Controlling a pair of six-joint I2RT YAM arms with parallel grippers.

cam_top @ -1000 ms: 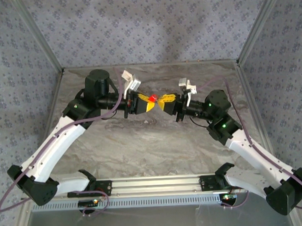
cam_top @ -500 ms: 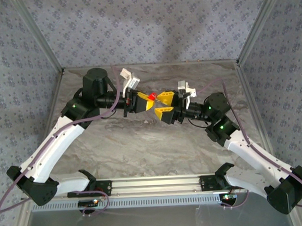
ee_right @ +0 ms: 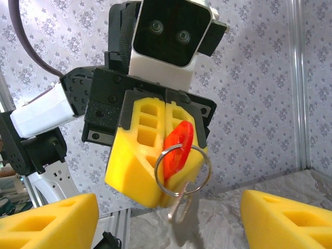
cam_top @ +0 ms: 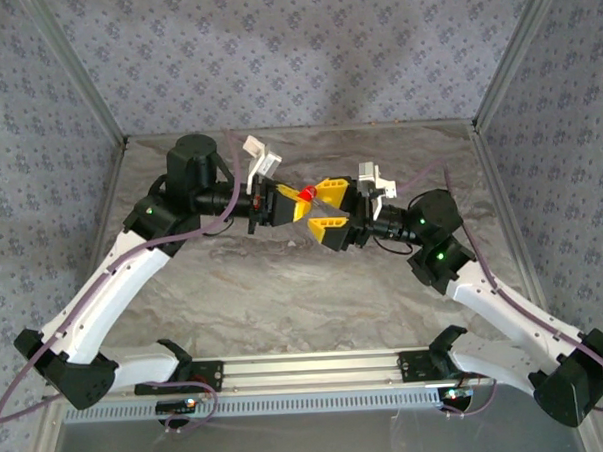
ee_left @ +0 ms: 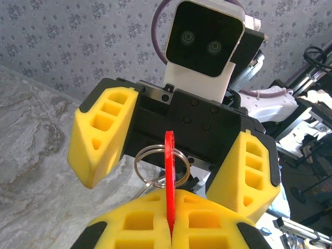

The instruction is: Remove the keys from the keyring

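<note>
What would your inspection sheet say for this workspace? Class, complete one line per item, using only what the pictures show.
Surface: marbled grey table, bare where visible.
Job's things: keyring, a red tag on a silvery ring, held in the air above the table; a small silvery piece hangs from the ring, too small to identify.
Clutter: nothing seen.
Grippers: left pincer shut on the keyring's tag; right pincer open, its yellow fingers spread to either side of the keyring, no contact seen.
Cables: purple cables run along both arms, hanging free of the keyring.
Surroundings: patterned walls on three sides; a metal rail along the near edge carries the arm bases.
</note>
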